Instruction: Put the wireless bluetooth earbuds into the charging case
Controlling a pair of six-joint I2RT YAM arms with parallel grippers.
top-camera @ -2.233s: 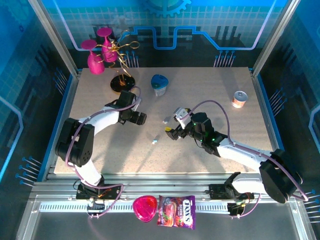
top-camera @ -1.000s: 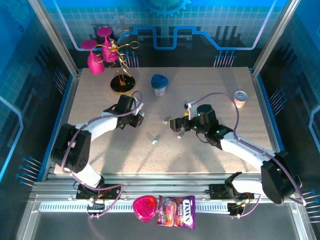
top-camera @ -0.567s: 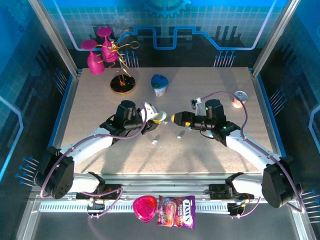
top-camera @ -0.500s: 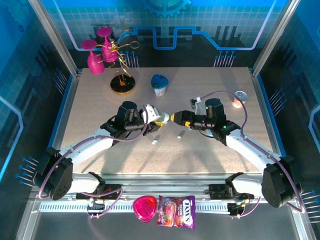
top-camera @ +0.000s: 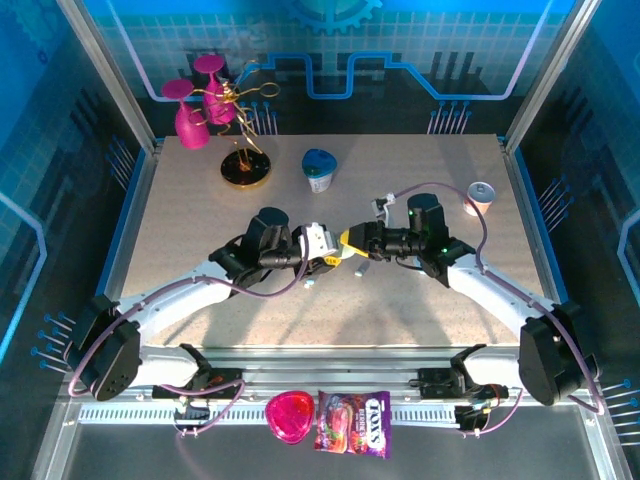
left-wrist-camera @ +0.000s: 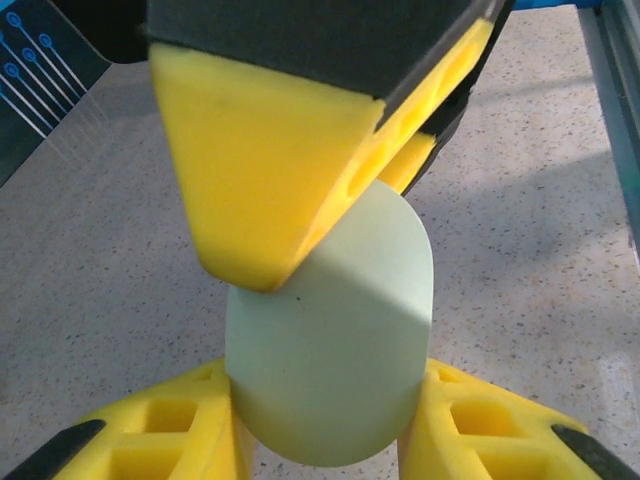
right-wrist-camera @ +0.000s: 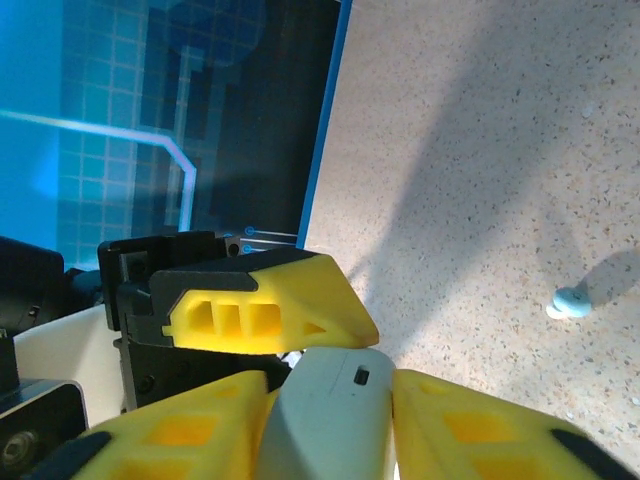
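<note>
The pale-blue oval charging case [left-wrist-camera: 330, 350] hangs closed above the middle of the table, gripped from both sides. My left gripper [top-camera: 328, 252] [left-wrist-camera: 330, 410] is shut on its lower end, and a yellow finger [left-wrist-camera: 270, 170] of the right gripper presses on the case from above. My right gripper [top-camera: 350, 243] [right-wrist-camera: 330, 410] is shut on the case [right-wrist-camera: 325, 420] too, with a left finger [right-wrist-camera: 270, 300] across its tip. Two tiny whitish earbuds [top-camera: 309, 284] [top-camera: 360, 268] lie on the table just below the grippers. One earbud [right-wrist-camera: 568, 300] shows in the right wrist view.
Pink goblets [top-camera: 190, 110] and a gold stand [top-camera: 245, 165] are at the back left. A blue-lidded cup [top-camera: 319, 168] stands behind the grippers and a small can [top-camera: 480, 197] at the right. A pink heart box [top-camera: 290, 415] and a candy bag [top-camera: 353, 422] lie off the front edge.
My left gripper picked the case up and carried it right and forward. The right gripper turned almost in place, met it and closed on the case's other end.
</note>
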